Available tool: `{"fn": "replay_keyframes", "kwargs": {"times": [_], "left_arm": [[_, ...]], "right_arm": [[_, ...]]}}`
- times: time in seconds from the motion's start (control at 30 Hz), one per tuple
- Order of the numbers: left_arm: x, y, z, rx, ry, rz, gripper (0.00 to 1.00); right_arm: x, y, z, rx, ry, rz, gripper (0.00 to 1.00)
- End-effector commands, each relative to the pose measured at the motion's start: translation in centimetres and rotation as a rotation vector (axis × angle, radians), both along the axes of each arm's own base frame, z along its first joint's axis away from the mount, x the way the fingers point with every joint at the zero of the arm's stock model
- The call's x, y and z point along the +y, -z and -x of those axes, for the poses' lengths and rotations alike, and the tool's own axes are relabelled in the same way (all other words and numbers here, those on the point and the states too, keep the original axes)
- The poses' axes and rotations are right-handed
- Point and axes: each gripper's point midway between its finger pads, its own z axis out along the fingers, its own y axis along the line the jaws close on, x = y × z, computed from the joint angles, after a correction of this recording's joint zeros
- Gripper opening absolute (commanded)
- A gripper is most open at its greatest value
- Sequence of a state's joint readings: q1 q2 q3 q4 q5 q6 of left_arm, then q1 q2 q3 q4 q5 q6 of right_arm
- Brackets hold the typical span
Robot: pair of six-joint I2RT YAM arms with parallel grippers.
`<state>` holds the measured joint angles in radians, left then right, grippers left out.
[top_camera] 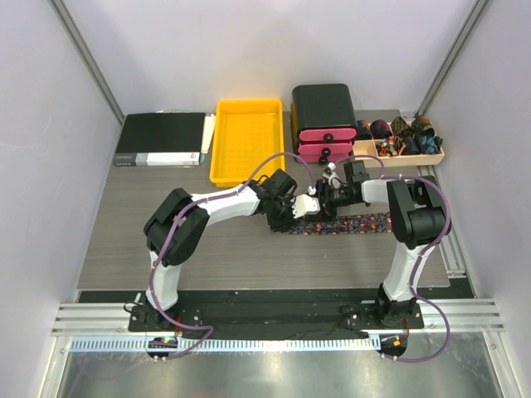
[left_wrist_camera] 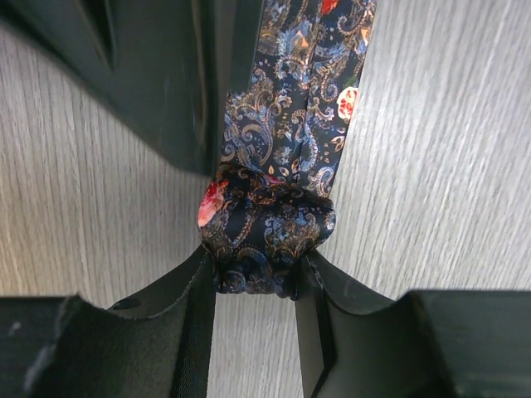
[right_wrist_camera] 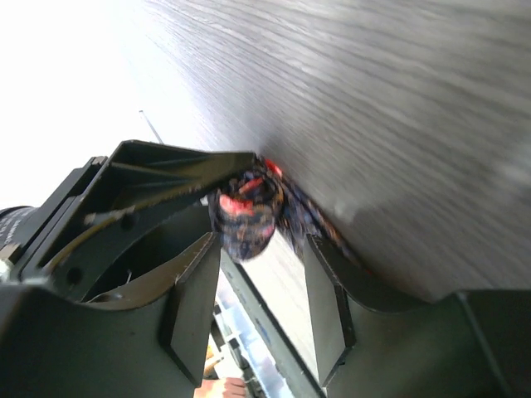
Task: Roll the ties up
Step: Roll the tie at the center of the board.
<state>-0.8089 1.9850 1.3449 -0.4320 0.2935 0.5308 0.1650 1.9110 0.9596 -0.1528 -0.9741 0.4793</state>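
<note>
A dark tie [top_camera: 358, 223] with a red and orange paisley pattern lies flat across the table, its left end rolled up. My left gripper [top_camera: 292, 217] is shut on that small roll [left_wrist_camera: 265, 228]; in the left wrist view its fingertips [left_wrist_camera: 207, 278] pinch the roll's lower edge, and the flat tie runs away from it. My right gripper [top_camera: 320, 203] is right beside the left one, open. In the right wrist view the roll [right_wrist_camera: 246, 217] sits just past its spread fingertips [right_wrist_camera: 199, 265], not between them.
At the back stand a black binder [top_camera: 162, 139], a yellow tray [top_camera: 246, 143], a black box with pink drawers [top_camera: 323, 124] and a wooden tray [top_camera: 440, 156] holding several rolled ties. Both arms crowd the table's middle.
</note>
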Motion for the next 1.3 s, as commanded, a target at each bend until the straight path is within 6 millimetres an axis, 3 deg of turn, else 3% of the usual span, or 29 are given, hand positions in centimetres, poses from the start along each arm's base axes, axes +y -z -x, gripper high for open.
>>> {"fn": "replay_keyframes", "kwargs": {"times": [0.0, 0.3, 0.57, 0.7, 0.77, 0.87, 0.93, 1.0, 1.03, 1.07, 1.13, 1.23, 1.27], "left_arm": [[3.6, 2.7, 1.2, 0.059, -0.001, -0.187, 0.25], [3.6, 3.0, 1.0, 0.071, -0.013, -0.207, 0.31], [3.7, 3.0, 1.0, 0.073, -0.013, -0.209, 0.33], [3.6, 2.9, 1.0, 0.070, -0.012, -0.204, 0.34], [3.6, 2.6, 1.0, 0.072, -0.021, -0.184, 0.42], [3.3, 1.0, 0.8, 0.077, -0.048, -0.104, 0.58], [2.7, -1.7, 0.6, 0.067, -0.058, -0.005, 0.65], [2.8, -3.7, 0.1, 0.053, -0.081, 0.081, 0.83], [2.6, -6.2, 0.1, 0.027, -0.073, 0.147, 0.95], [3.1, -6.9, 0.0, 0.022, -0.087, 0.172, 1.00], [3.2, -10.6, -0.3, -0.040, -0.098, 0.264, 1.00], [4.0, -14.0, -0.8, -0.100, -0.142, 0.354, 1.00], [4.4, -16.6, -0.9, -0.156, -0.169, 0.413, 0.99]], "right_arm": [[0.0, -1.7, 1.1, 0.001, -0.006, -0.016, 0.51], [2.4, -1.1, 2.1, 0.029, -0.008, -0.057, 0.49], [3.5, -0.1, 1.2, 0.012, 0.004, -0.059, 0.42], [3.2, 1.2, 1.5, 0.009, 0.000, -0.021, 0.05], [2.8, 2.1, 2.0, 0.034, -0.004, 0.006, 0.01], [2.2, 3.2, 2.6, 0.046, -0.008, 0.034, 0.01], [1.8, 3.5, 2.6, 0.042, -0.011, 0.044, 0.01], [1.6, 3.9, 2.5, 0.033, -0.015, 0.050, 0.01], [1.4, 4.1, 3.0, 0.047, -0.025, 0.060, 0.01], [1.2, 4.4, 3.0, 0.049, -0.026, 0.067, 0.01], [1.1, 4.7, 3.1, 0.045, -0.037, 0.071, 0.01], [0.9, 5.2, 3.5, 0.051, -0.055, 0.081, 0.01], [0.8, 5.3, 3.4, 0.042, -0.058, 0.087, 0.01]]}}
